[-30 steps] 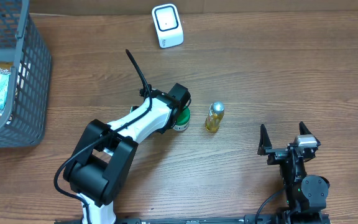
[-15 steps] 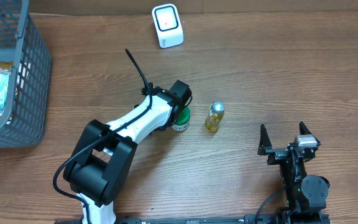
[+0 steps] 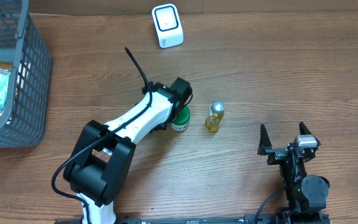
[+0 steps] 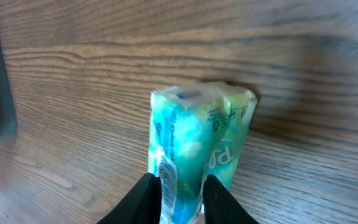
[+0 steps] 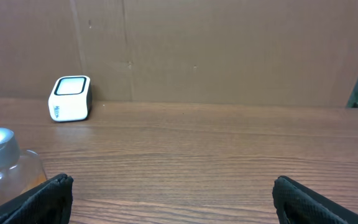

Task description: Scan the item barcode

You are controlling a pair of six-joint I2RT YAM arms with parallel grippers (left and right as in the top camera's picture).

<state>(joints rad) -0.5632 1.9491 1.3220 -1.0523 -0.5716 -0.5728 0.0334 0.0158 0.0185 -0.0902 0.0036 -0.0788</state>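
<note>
- Step in hand: letting go of the packet and backing away. The left hand is down at the teal wrapped packet, which lies well short of the white barcode scanner standing at the far edge of the counter.
- Left hand: narrow, opening slightly over the packet's near end, not holding it.
- Right hand: spread wide and holding nothing, parked near the counter's front edge, well apart from the work.
- Where the packet is: mid-counter under the left wrist. It appears to rest on the wood just beside a green-lidded white tub, and the scanner is well beyond it.
- Next move, as I judge it: leave the packet on the counter and move the empty hand away. The tub is close, so the hand should go straight up first.
- How the packet looks: soft glossy film, teal and green with white patches and some printed lettering, crinkled at the far end. No barcode shows on the visible face.
- A grey basket holding other packets stands at the left edge.
</note>
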